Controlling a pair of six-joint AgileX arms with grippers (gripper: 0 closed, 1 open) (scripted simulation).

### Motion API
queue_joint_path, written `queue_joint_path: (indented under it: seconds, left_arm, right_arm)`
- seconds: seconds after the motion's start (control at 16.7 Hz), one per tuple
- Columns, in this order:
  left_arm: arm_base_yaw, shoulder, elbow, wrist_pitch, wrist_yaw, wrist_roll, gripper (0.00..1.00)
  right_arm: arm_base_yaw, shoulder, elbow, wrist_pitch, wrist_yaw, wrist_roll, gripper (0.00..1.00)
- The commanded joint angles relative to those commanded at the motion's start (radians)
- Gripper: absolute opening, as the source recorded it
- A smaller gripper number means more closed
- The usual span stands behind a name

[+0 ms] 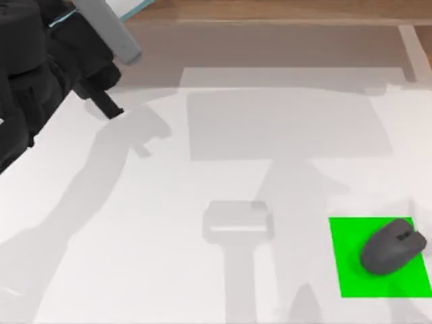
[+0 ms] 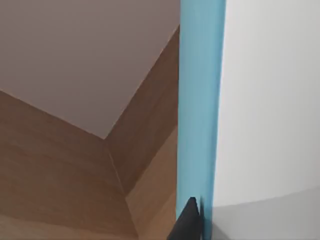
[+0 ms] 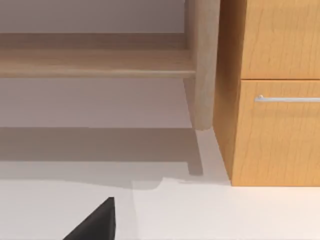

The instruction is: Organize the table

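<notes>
Whether either pair of jaws is spread or pressed together I cannot tell. White table (image 1: 202,283) spreads across most of the top view, its wooden shelf frame (image 1: 270,10) along the upper edge. At lower right a grey mouse (image 1: 393,246) sits on the green mat (image 1: 351,270), probably its tidy home. My left arm (image 1: 40,61) crowds the upper left corner, its gripper near something light blue (image 1: 131,7) cut off by the frame's edge; the left wrist view shows a blue band (image 2: 200,100) I cannot identify. Right wrist view faces a drawer (image 3: 280,130) beside the shelf
</notes>
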Motion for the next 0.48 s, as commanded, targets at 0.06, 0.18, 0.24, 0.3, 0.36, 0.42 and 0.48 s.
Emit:
queue_joint_path:
  seconds: [0.06,0.18,0.24,0.3,0.36,0.42,0.48]
  left_arm:
    - [0.059,-0.018,-0.05,-0.004,0.046,0.059,0.0]
    - [0.188,-0.029,-0.135,-0.006,0.136,0.176,0.0]
    - [0.256,-0.025,-0.169,-0.004,0.18,0.233,0.0]
    - [0.324,-0.016,-0.196,0.002,0.223,0.289,0.0]
    - [0.392,-0.001,-0.214,0.012,0.265,0.343,0.0]
    - [0.459,0.017,-0.225,0.024,0.306,0.396,0.0]
    - [0.523,0.038,-0.227,0.04,0.345,0.446,0.0]
  right_arm:
    - [0.0,0.0,0.0,0.0,0.0,0.0,1.0]
    - [0.0,0.0,0.0,0.0,0.0,0.0,1.0]
    - [0.0,0.0,0.0,0.0,0.0,0.0,1.0]
    - [0.0,0.0,0.0,0.0,0.0,0.0,1.0]
    - [0.0,0.0,0.0,0.0,0.0,0.0,1.0]
    - [0.0,0.0,0.0,0.0,0.0,0.0,1.0]
    - [0.0,0.0,0.0,0.0,0.0,0.0,1.0]
